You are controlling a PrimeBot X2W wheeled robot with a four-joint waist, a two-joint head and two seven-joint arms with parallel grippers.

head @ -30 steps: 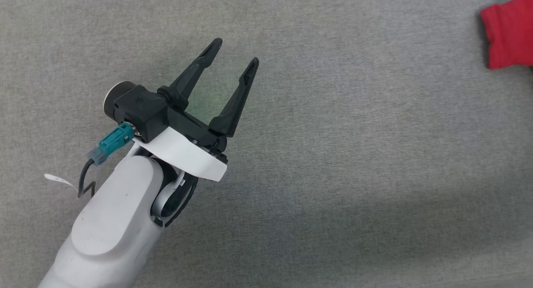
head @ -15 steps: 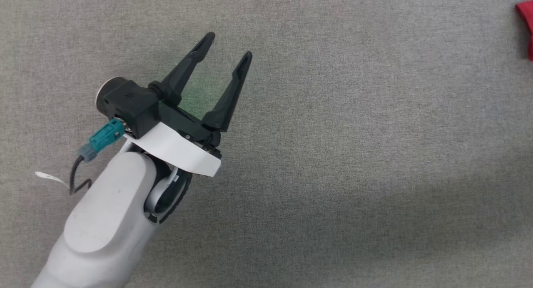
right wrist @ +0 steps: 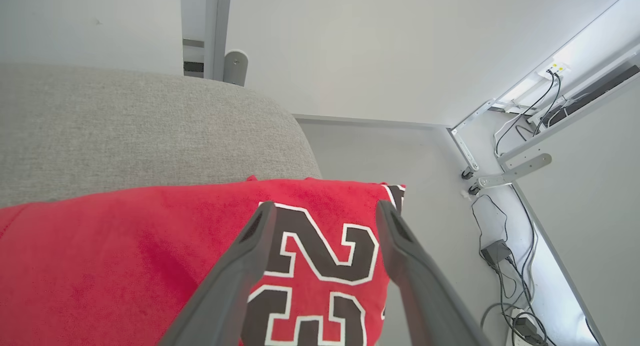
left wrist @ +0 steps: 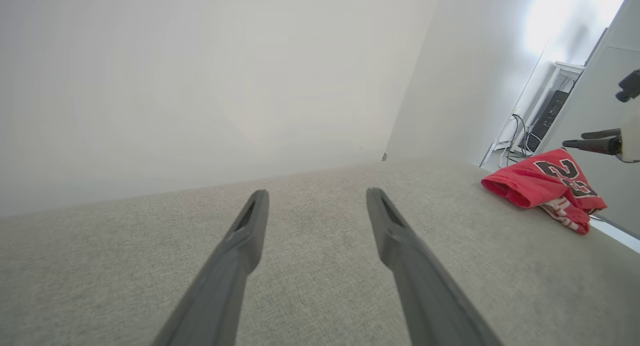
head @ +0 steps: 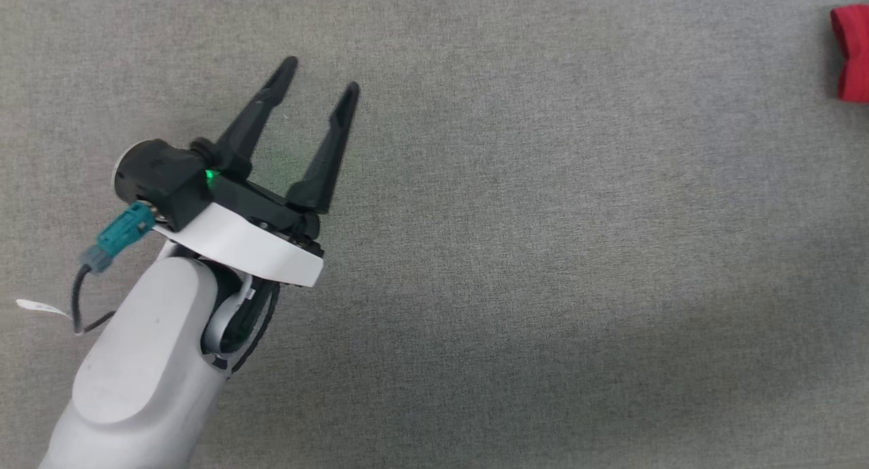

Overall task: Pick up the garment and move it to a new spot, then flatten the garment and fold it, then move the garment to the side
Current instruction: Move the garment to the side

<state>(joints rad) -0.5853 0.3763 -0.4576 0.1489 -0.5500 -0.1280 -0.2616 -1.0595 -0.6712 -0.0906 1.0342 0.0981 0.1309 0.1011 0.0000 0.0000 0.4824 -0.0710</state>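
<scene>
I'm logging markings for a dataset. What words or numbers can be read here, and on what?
"2": black digit with a white outline, on the red shirt; the digit next to it is cut off and can't be read for sure.
White tag on the cable: too small to read.

Garment [right wrist: 125, 256]: soft red cloth, fuzzy nap, matt. Table [head: 543, 218]: grey woven fabric cover, coarse grain, matt. Left claw [head: 321, 74]: black plastic, matt, smooth. Forearm [head: 136, 374] behind claw: white plastic shell, smooth, slight sheen.
</scene>
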